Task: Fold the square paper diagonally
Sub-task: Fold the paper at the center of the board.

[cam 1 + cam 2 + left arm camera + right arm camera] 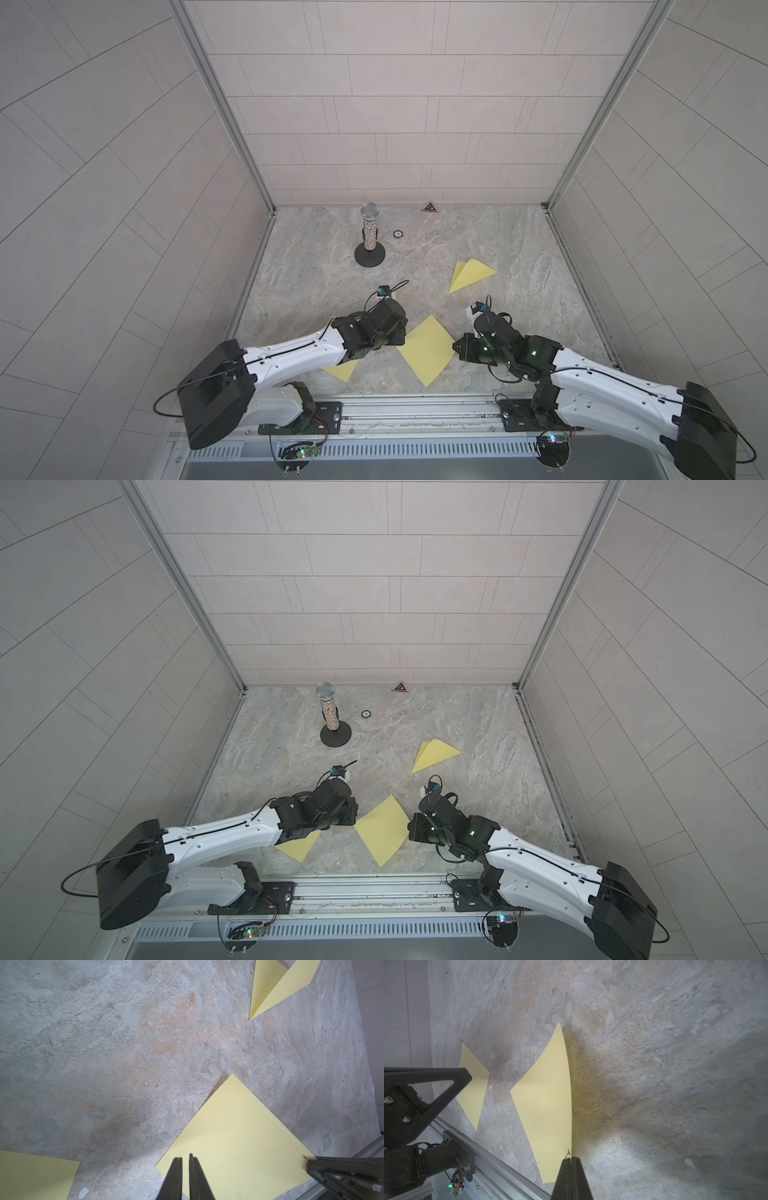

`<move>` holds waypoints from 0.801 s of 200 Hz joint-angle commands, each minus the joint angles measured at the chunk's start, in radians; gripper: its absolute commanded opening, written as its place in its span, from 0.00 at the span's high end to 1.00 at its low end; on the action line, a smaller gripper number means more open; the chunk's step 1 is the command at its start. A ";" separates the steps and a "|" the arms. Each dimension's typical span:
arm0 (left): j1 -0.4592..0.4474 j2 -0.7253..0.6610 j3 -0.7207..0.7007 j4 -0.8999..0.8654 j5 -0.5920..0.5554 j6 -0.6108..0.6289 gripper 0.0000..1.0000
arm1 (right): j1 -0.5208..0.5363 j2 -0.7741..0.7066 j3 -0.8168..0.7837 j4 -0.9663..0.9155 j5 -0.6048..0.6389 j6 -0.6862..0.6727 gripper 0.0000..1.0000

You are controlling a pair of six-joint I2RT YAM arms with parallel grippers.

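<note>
Soft, even light; faint shadows, edges bowed.

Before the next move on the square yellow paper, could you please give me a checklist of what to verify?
1. Right gripper pinches a corner of the square paper: ok, jaws shut on it.
2. Left gripper grips the opposite corner: not ok, jaws narrowly apart over it.
3. Left fingertips touch the paper: cannot tell.
4. Pinched side lifted off the table: ok, it curves upward in the right wrist view.
5. Folded paper and spare sheet lie apart from the square: ok.
6. Microphone well away: ok.
</note>
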 commanded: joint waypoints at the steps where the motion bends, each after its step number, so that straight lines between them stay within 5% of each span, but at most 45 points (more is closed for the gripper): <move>1: 0.004 0.000 -0.025 -0.012 0.052 0.022 0.86 | -0.041 -0.004 0.044 -0.263 -0.001 -0.135 1.00; 70: 0.004 0.077 -0.079 0.169 0.272 0.053 0.89 | -0.220 0.048 0.096 -0.369 -0.016 -0.285 1.00; 160: -0.028 0.248 -0.071 0.336 0.348 0.020 0.94 | -0.249 0.053 0.073 -0.359 0.016 -0.266 1.00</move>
